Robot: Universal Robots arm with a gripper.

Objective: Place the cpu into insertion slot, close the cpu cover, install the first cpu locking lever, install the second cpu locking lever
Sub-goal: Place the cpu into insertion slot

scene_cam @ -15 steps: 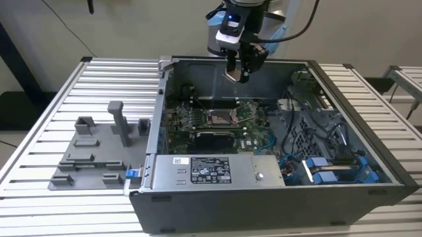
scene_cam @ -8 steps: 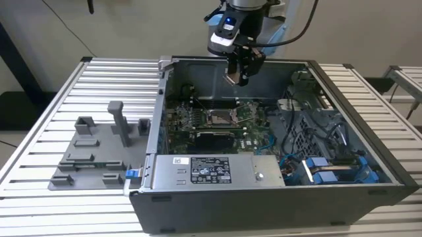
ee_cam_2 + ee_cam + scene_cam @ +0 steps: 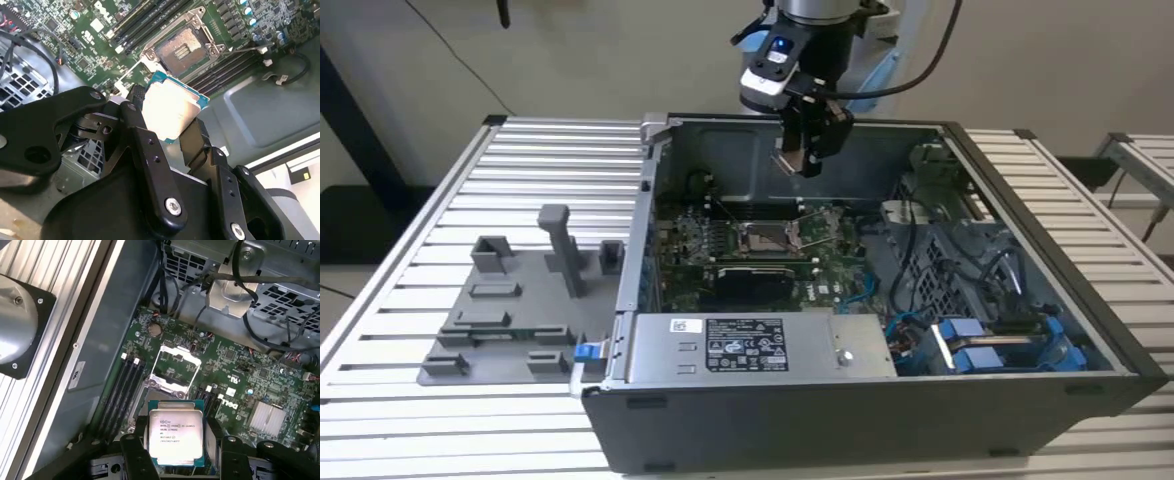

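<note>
My gripper (image 3: 802, 160) hangs over the open computer case (image 3: 647, 240), above the motherboard (image 3: 720, 250), and is shut on the cpu (image 3: 170, 107). The cpu (image 3: 176, 432) is a small square chip with a silver metal top and a teal edge, pinched by its sides between two black fingers (image 3: 145, 140). The insertion slot (image 3: 181, 49) lies bare below it, a short way off from the chip. The cpu cover (image 3: 181, 354), a thin silvery frame, stands swung open beside the slot (image 3: 159, 390). A thin wire lever (image 3: 245, 48) sticks out at the socket's side.
Memory slots (image 3: 125, 385) flank the socket. A power supply (image 3: 747, 345) fills the case's near side, and cables with blue connectors (image 3: 987, 345) crowd the exterior view's right. A grey fixture plate with posts (image 3: 507, 310) sits on the slatted table at the exterior view's left.
</note>
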